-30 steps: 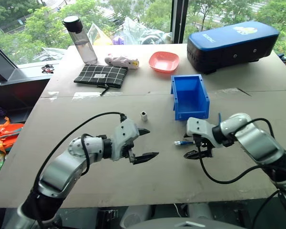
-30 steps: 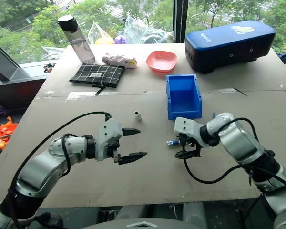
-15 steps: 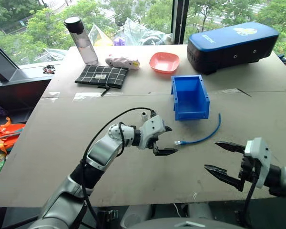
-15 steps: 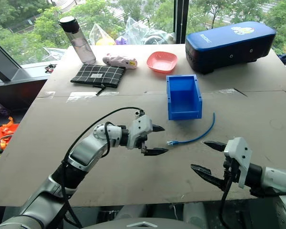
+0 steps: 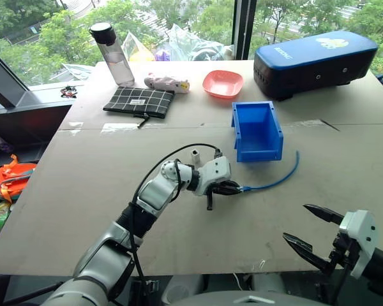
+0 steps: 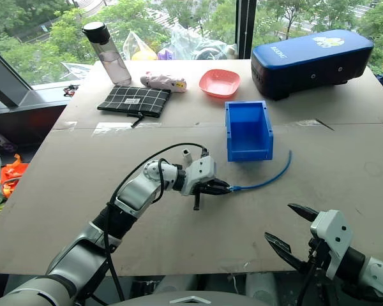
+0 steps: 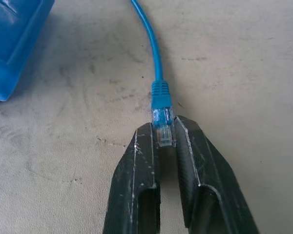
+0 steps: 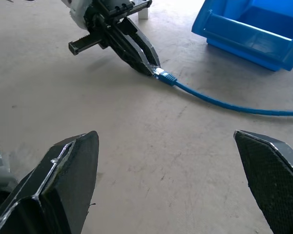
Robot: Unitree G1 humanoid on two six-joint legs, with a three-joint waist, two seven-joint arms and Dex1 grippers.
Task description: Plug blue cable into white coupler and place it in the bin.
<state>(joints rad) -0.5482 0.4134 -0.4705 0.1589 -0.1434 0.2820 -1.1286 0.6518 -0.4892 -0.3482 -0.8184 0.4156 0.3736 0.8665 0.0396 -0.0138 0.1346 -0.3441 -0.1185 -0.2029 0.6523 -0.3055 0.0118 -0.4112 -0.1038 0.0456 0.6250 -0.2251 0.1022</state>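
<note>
Stage: early; the cable end is gripped, nothing is plugged in yet, judged from how things lie.
Left gripper (image 7: 164,139): fingers are pressed onto the clear plug at the near end of the blue cable (image 5: 277,181), low over the table (image 5: 102,191).
Blue cable: the rest is seen lying on the table, curving from the pinched plug away toward the right front corner of the bin (image 5: 257,131), its far end just beside that corner.
White coupler (image 5: 195,155): it is seen standing alone on the table, just behind the left wrist, untouched and apart from the cable.
Right gripper (image 5: 309,231): fingers are spread wide, nothing is held, near the table's front edge, well apart from cable and coupler.
Bin: nothing is seen inside.
Done: one plug is secured.
Left: the coupler must be picked up or steadied, probably by the left gripper; the plug must be lined up with the socket and pushed in; the joined pair must be carried to the bin.
Risk: a small plug may be twisted in the pinch.
</note>
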